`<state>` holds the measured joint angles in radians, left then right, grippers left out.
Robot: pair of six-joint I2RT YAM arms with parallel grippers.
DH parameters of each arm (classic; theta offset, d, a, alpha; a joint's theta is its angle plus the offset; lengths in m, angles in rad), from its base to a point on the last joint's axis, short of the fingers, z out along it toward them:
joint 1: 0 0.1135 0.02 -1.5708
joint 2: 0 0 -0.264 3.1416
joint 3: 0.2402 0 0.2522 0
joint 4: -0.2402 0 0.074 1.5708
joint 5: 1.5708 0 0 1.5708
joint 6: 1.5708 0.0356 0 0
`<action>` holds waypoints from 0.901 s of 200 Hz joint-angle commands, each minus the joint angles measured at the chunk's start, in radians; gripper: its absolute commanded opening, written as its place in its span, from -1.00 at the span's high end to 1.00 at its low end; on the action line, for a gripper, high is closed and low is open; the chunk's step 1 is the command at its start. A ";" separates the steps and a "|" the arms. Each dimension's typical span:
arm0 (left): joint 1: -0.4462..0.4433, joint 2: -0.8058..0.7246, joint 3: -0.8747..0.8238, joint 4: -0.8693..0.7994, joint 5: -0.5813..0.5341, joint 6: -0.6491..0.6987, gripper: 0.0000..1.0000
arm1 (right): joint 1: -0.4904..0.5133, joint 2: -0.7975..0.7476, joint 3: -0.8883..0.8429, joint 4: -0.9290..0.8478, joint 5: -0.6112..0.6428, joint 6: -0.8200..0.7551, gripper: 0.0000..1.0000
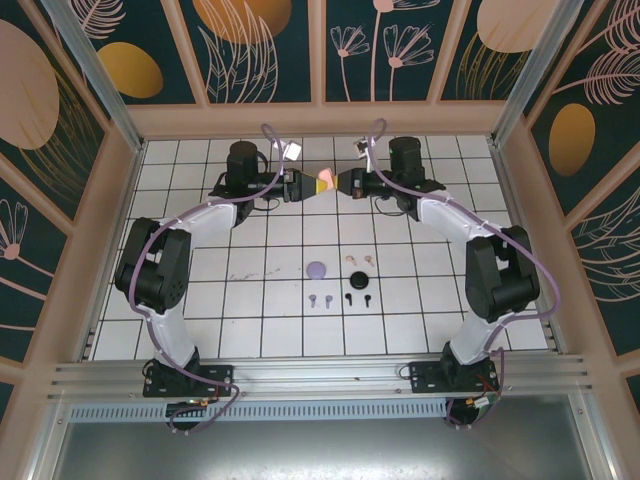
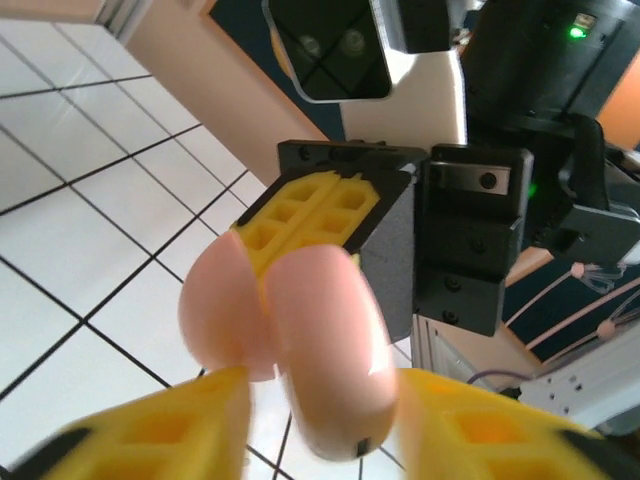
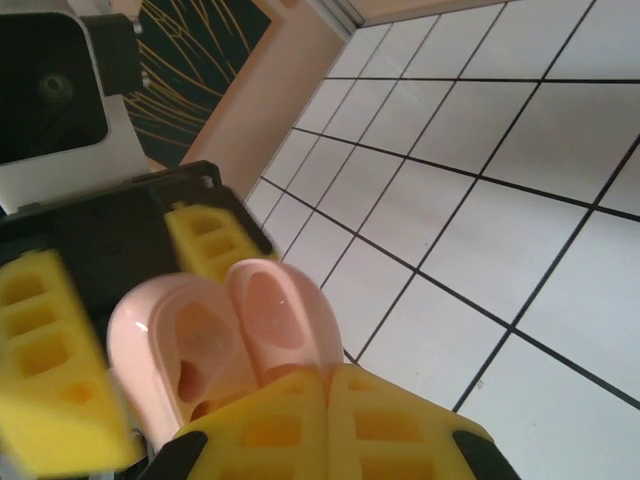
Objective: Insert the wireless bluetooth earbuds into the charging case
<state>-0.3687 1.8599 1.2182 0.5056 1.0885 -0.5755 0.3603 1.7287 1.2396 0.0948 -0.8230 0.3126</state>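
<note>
- Boxed in by dark teal wall panels printed with pale flowers and leaves, framed in peach-coloured strips.
- Underneath, a white tiled desk ruled with black grid lines.
- Bolted at the near edge: left arm and right arm, both bowed outward, reaching to the far middle with tips facing each other.
- Between those tips, raised off the desk: pink charging case, hinged open, its two rounded shells splayed apart.
- Right claw: clenched, yellow fingers pressed together on the rim of one shell of the pink charging case.
- Left claw: yellow fingers spread, one on each side of the pink charging case. Pressing it or merely flanking it: cannot tell.
- Flat on the middle of the desk, well apart from both claws: lilac case, a round disc. To its right and slightly nearer: black case.
- Pink earbuds: two, side by side on bare tile just beyond the black case, in no case.
- Lilac earbuds: two, side by side just nearer than the lilac case.
- Black earbuds: two, side by side just nearer than the black case.
</note>
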 commanded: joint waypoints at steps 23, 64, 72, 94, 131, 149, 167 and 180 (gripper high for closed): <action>0.000 0.018 0.132 -0.282 -0.068 0.222 -0.38 | -0.043 0.031 0.116 -0.156 0.086 -0.119 1.00; 0.027 0.040 0.288 -0.620 -0.091 0.456 -0.56 | -0.067 0.073 0.236 -0.339 0.196 -0.290 1.00; 0.033 0.056 0.318 -0.677 -0.079 0.491 -0.57 | -0.067 0.085 0.266 -0.380 0.218 -0.336 1.00; 0.046 0.102 0.416 -0.837 -0.058 0.585 -0.57 | -0.067 0.111 0.327 -0.470 0.251 -0.468 1.00; 0.047 0.220 0.607 -1.154 -0.041 0.775 -0.50 | -0.054 0.134 0.394 -0.610 0.307 -0.610 1.00; 0.045 0.268 0.675 -1.242 -0.022 0.824 -0.42 | -0.036 0.145 0.421 -0.669 0.338 -0.652 1.00; 0.046 0.296 0.713 -1.267 0.002 0.834 -0.38 | -0.014 0.160 0.445 -0.707 0.356 -0.673 1.00; 0.045 0.307 0.732 -1.270 0.019 0.832 -0.35 | -0.002 0.175 0.465 -0.722 0.357 -0.677 1.00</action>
<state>-0.3233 2.1445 1.8900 -0.6491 1.0443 0.1810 0.3286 1.8732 1.6489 -0.5323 -0.4942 -0.2901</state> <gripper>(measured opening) 0.686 0.049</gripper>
